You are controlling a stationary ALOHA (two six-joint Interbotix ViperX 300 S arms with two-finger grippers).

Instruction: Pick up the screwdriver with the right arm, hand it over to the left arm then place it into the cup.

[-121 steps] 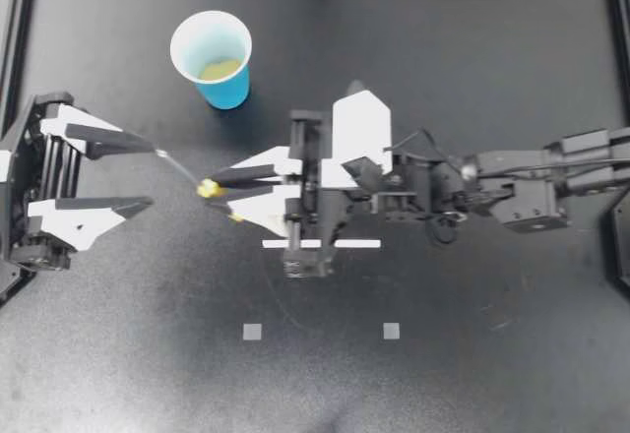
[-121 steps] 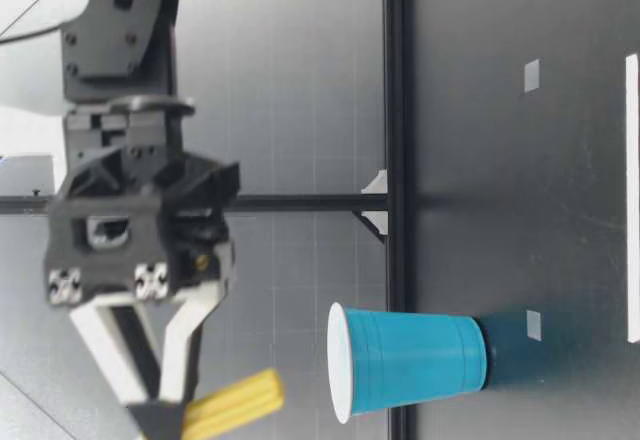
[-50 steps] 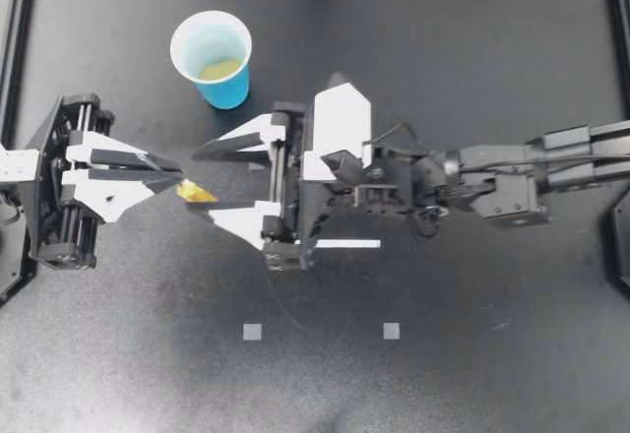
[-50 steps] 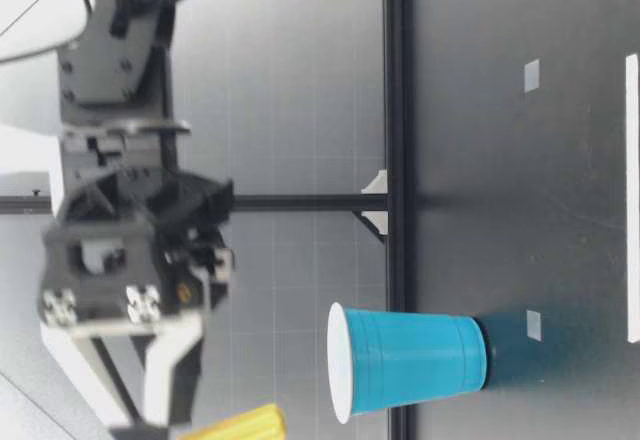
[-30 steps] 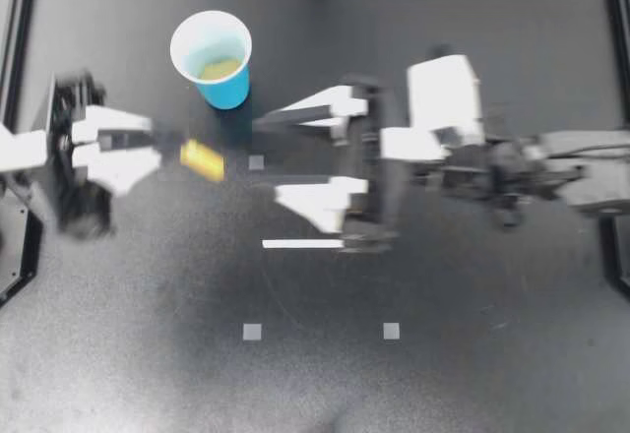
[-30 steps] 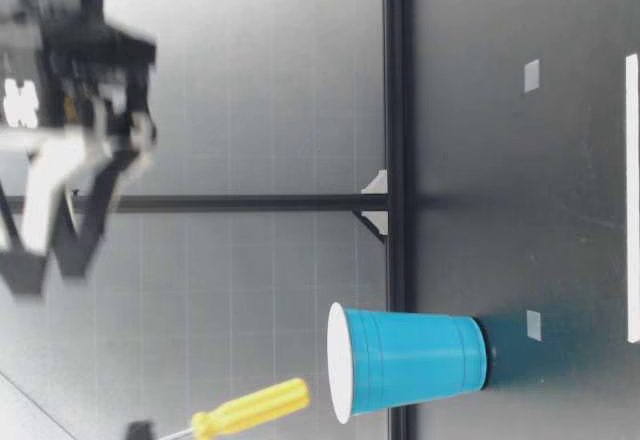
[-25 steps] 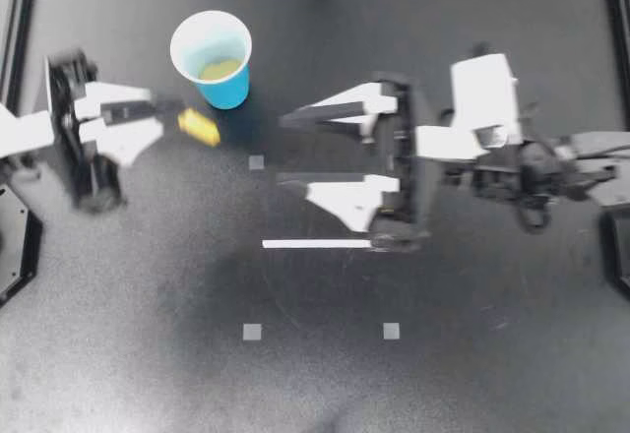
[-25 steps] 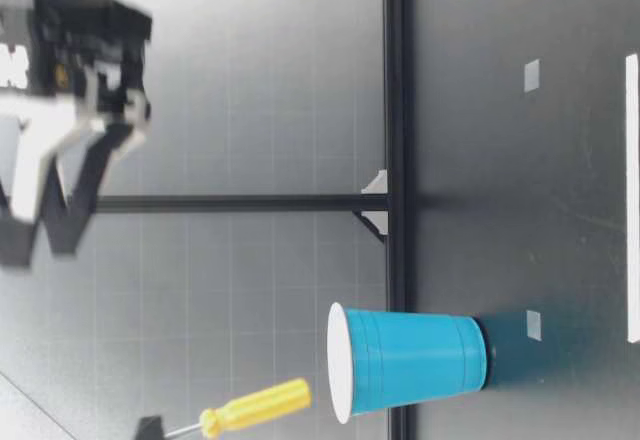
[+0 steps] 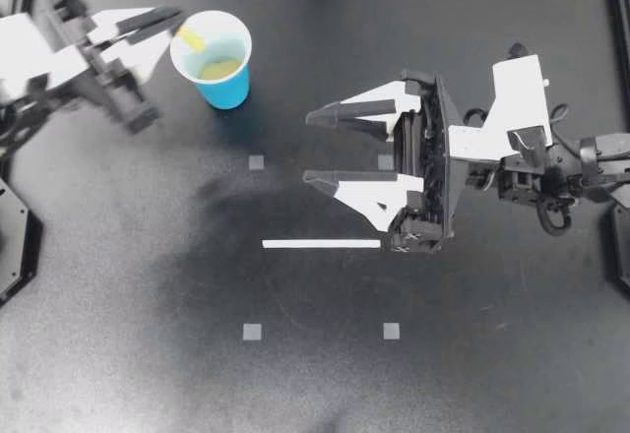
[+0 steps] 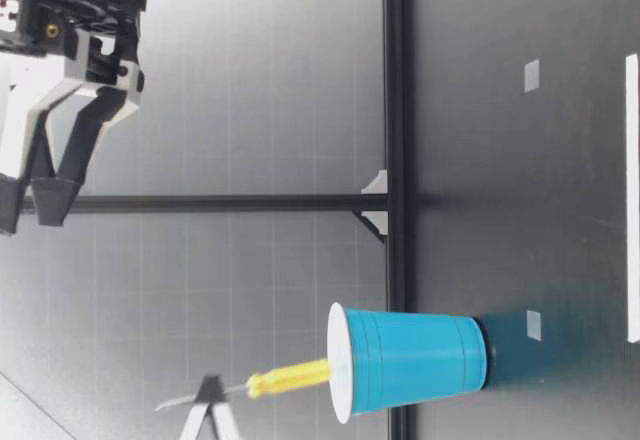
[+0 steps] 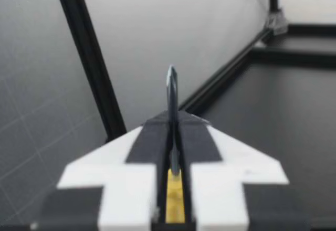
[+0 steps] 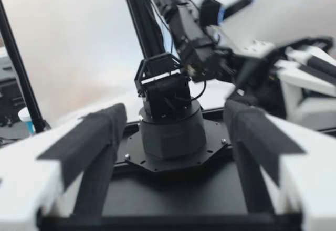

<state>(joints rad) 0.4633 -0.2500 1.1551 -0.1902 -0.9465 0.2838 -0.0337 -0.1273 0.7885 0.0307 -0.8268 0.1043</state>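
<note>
The left gripper is clamped tight on the screwdriver, pinching its thin metal shaft; the yellow handle hangs below the fingertips, pointing down and slightly tilted, with its end right at the rim of the blue cup, on the side nearest that gripper; from table height the handle meets the mouth of the cup, though I cannot tell if it has passed inside; the left wrist view shows the shaft standing up past the pressed-together fingers, a strip of yellow between them; the cup stands upright on the black table, with a yellowish patch at its bottom that I cannot make out; the right gripper hangs well apart, over the middle of the table, fingers spread wide and holding nothing; the low view shows only the left gripper's tips, the rest being cut off.
</note>
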